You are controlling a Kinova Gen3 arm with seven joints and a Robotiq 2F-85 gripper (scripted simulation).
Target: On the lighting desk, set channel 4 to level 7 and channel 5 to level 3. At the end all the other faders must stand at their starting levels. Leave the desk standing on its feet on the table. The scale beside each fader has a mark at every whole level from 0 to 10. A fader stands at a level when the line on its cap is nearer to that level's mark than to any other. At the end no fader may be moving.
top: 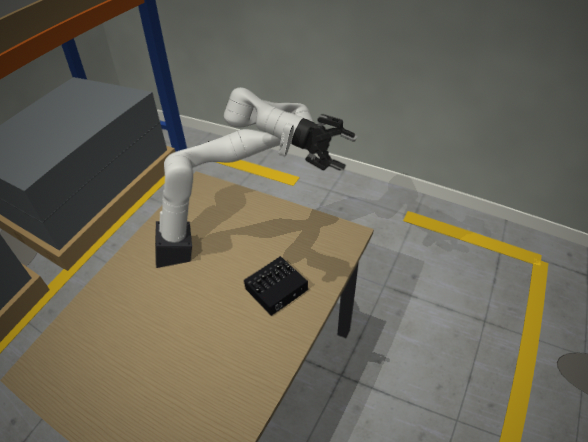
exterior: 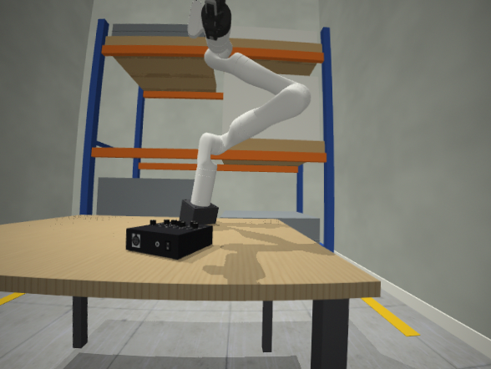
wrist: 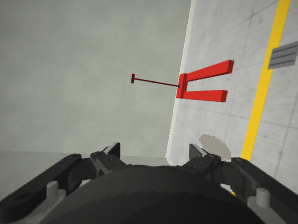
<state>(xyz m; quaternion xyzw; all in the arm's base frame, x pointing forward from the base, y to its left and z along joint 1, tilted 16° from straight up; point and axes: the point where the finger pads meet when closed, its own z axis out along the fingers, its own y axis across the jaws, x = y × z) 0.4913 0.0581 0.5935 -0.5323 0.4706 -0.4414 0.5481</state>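
Note:
The black lighting desk (top: 276, 285) (exterior: 169, 241) stands on its feet on the wooden table (top: 125, 325) (exterior: 83, 259), near the table's right edge. Small fader caps stand in rows on its top; their levels are too small to read. My gripper (top: 345, 149) (exterior: 216, 4) (wrist: 154, 150) is open and empty. It is high in the air above the table, well away from the desk, and points out towards the grey wall. The wrist view shows only wall and floor, not the desk.
The arm's base (top: 173, 245) stands on the table behind the desk. A blue and orange shelving rack (exterior: 326, 138) with grey boxes (top: 75, 145) stands beside the table. Yellow floor lines (top: 530, 320) and a red fork-shaped object (wrist: 205, 82) lie on the floor.

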